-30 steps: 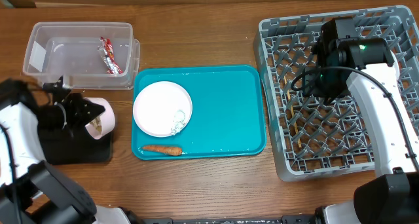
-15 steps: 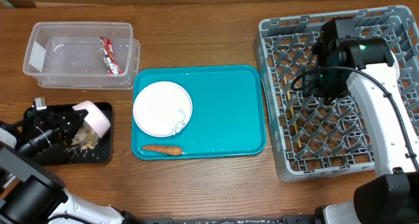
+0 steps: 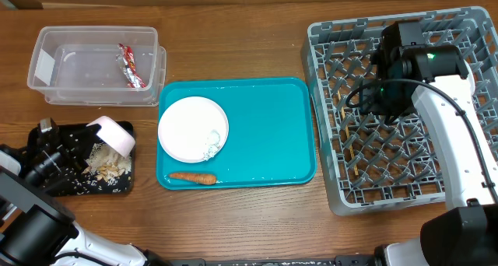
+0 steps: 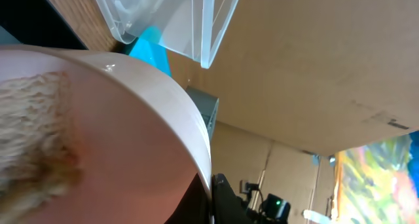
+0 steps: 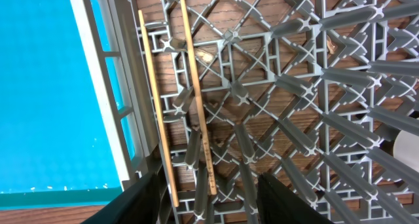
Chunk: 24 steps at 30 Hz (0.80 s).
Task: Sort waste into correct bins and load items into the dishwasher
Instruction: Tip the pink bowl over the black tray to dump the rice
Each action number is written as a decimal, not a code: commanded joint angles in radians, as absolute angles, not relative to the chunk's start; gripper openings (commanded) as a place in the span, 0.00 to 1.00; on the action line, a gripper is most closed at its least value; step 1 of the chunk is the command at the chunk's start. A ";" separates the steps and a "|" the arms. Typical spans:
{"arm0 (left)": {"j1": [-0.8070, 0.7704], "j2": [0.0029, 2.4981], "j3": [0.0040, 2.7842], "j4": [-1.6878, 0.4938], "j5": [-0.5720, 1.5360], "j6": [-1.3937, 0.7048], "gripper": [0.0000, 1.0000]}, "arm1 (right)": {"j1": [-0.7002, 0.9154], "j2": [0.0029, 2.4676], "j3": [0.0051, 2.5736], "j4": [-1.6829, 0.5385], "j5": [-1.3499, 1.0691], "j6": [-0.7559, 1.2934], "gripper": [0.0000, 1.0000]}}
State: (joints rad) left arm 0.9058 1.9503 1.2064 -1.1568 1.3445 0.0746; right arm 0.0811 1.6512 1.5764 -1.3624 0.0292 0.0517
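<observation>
My left gripper (image 3: 92, 138) is shut on a pale pink bowl (image 3: 113, 134), tipped on its side over the black tray (image 3: 118, 185). Beige food scraps (image 3: 106, 163) lie in the tray; some still cling inside the bowl (image 4: 131, 139) in the left wrist view. The clear tub (image 3: 54, 79) holds the red-and-silver wrapper (image 3: 131, 66). The white plate (image 3: 187, 126) with a tissue wad (image 3: 212, 142) and the carrot (image 3: 193, 177) lie on the teal tray (image 3: 264, 134). My right gripper (image 5: 209, 198) is open and empty above the grey dish rack (image 3: 319, 44); two chopsticks (image 5: 157, 106) lie on its floor.
The clear tub's corner (image 4: 170, 21) shows just beyond the bowl in the left wrist view. The right arm (image 3: 436, 103) covers much of the rack's middle. Upright pegs (image 5: 327, 86) stand all over the rack floor under the right gripper.
The left arm brought the bowl down over the black tray and tipped it; scraps have fallen from the bowl into the tray. The right arm has not moved.
</observation>
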 commanded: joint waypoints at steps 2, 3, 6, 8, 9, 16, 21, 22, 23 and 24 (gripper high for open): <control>0.912 1.963 1.204 -1.152 1.382 0.151 0.04 | 0.083 1.634 1.598 -1.359 0.021 0.056 0.50; 0.912 1.963 1.204 -1.147 1.371 0.186 0.04 | 0.083 1.634 1.598 -1.360 0.021 0.056 0.50; 0.912 1.962 1.204 -1.190 1.425 0.325 0.04 | 0.083 1.634 1.598 -1.361 0.021 0.056 0.50; 0.912 1.963 1.204 -1.214 1.434 0.347 0.04 | 0.083 1.634 1.598 -1.360 0.021 0.056 0.50; 0.912 1.962 1.204 -1.208 1.440 0.401 0.04 | 0.083 1.634 1.598 -1.361 0.021 0.056 0.50; 0.917 1.967 1.206 -1.207 1.374 0.397 0.04 | 0.083 1.634 1.598 -1.363 0.021 0.056 0.50; 0.922 1.967 1.206 -1.206 1.329 0.419 0.04 | 0.083 1.634 1.598 -1.359 0.021 0.056 0.50; 0.923 1.969 1.206 -1.202 1.341 0.368 0.04 | 0.083 1.634 1.598 -1.357 0.021 0.056 0.50; 0.923 1.966 1.207 -1.229 1.379 0.429 0.04 | 0.083 1.634 1.598 -1.358 0.021 0.056 0.50; 0.923 1.962 1.208 -1.232 1.378 0.492 0.04 | 0.083 1.634 1.598 -1.359 0.021 0.056 0.50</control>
State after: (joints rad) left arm 0.9127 1.9549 1.2045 -1.2213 1.3506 0.3820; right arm 0.0811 1.6512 1.5764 -1.3617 0.0288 0.0521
